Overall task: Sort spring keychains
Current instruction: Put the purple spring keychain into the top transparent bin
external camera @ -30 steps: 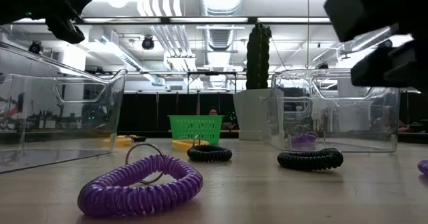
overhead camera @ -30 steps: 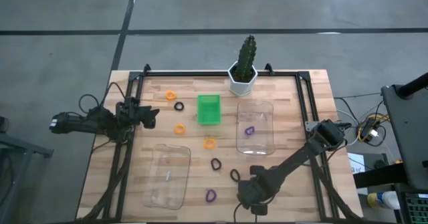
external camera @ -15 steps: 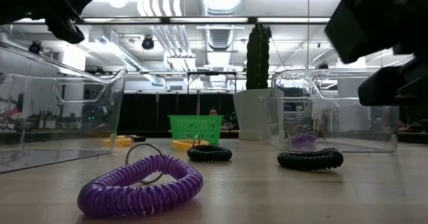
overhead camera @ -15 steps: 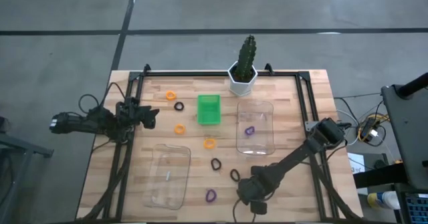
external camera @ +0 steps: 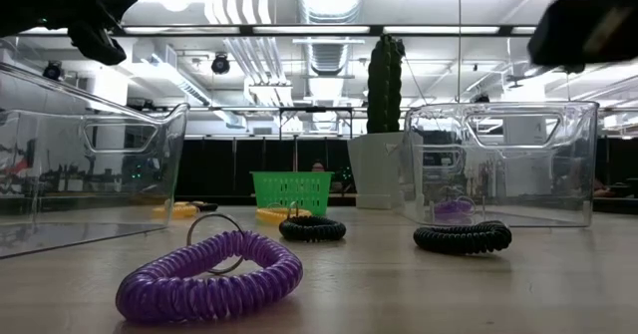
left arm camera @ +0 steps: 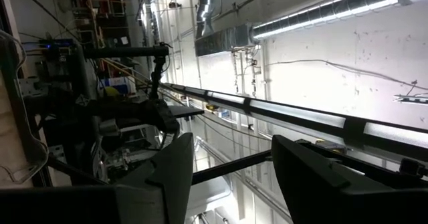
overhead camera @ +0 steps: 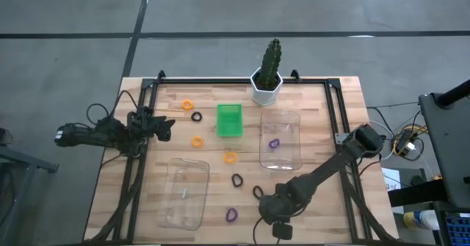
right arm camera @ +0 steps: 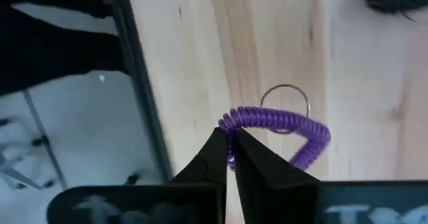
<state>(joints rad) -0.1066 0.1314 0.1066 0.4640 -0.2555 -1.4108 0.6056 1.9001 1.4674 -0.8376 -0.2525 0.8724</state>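
One purple keychain (right arm camera: 281, 127) is pinched between the right gripper's (right arm camera: 227, 158) narrow fingers at the bench's (overhead camera: 323, 128) near edge. Against the earlier frames the right arm has been raised out of the low view's corner, so the lift seems begun; carriage to the clear box (overhead camera: 280, 139) should follow. The left gripper (overhead camera: 165, 127) waits unmoved at the left edge, fingers apart.
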